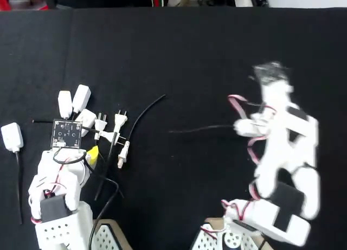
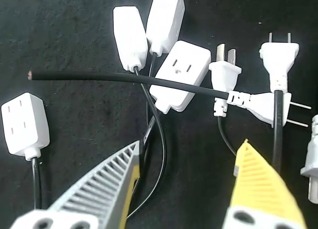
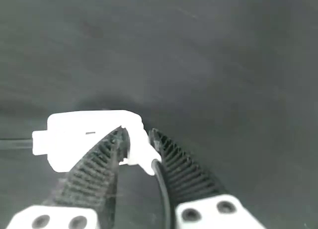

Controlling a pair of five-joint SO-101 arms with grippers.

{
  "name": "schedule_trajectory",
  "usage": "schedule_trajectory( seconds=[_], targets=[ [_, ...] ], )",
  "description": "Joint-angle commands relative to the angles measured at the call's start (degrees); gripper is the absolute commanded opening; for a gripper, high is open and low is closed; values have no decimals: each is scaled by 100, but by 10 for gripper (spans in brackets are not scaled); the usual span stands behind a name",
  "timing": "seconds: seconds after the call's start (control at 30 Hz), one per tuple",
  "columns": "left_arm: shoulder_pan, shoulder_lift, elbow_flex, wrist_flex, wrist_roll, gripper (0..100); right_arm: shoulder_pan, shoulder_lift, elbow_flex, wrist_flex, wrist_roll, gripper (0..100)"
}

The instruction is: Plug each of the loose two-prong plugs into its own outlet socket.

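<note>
Three white outlet sockets (image 2: 181, 75) (image 2: 130, 38) (image 2: 166, 20) lie clustered on the black table ahead of my left gripper (image 2: 190, 147), which is open and holds nothing. A fourth socket (image 2: 24, 122) lies apart to one side (image 1: 12, 136). Several white two-prong plugs (image 2: 224, 72) (image 2: 278, 55) (image 2: 263, 105) lie loose beside the cluster (image 1: 120, 120). Its yellow finger (image 1: 93, 154) shows near them. My right gripper (image 3: 136, 134) is shut on a white plug (image 3: 84, 139) and held above the table's right half (image 1: 246, 126); the prongs are hidden.
Black cables (image 2: 124, 77) cross over the sockets and plugs, and one loose cable (image 1: 146, 111) curves toward the middle. A thin lead (image 1: 200, 128) trails left from the held plug. The far table is bare black cloth (image 1: 179, 49).
</note>
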Motion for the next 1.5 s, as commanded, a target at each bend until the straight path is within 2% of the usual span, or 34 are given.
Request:
schedule_trajectory(
  seconds=[0.0,0.1,0.23,0.3,0.4,0.5,0.57,0.7,0.93,1.03,1.2,1.3,1.47],
  targets=[
    [-57,-26,-40,18,-35,296,1530,92,-4,-571,721,12],
    [-57,-26,-40,18,-35,296,1943,92,22,-862,1011,12],
    [-57,-26,13,9,-35,296,2040,75,75,-844,1152,19],
    [-57,-26,13,18,-35,296,2022,48,127,-721,1152,70],
    [-57,-9,22,26,-35,296,1916,48,-4,-176,1134,218],
    [-57,-9,22,35,-35,296,1864,22,-347,730,1134,340],
    [-66,-9,13,193,-35,296,1873,-127,-708,1512,1099,374],
    [-233,-18,-22,343,-185,296,1908,-699,-1534,3024,642,359],
    [-699,-18,13,352,-334,296,1512,-1789,-2519,5398,598,276],
    [-840,-18,22,431,-343,296,1055,-2229,-2765,6013,527,221],
    [-840,-18,22,668,-369,296,-26,-2862,-2756,5996,-607,129],
    [-963,-18,101,642,-598,296,-1143,-2905,-2554,5996,-1240,100],
    [-1138,-18,180,642,-677,296,-3508,-2325,-2237,5952,-2567,100]
  ],
)
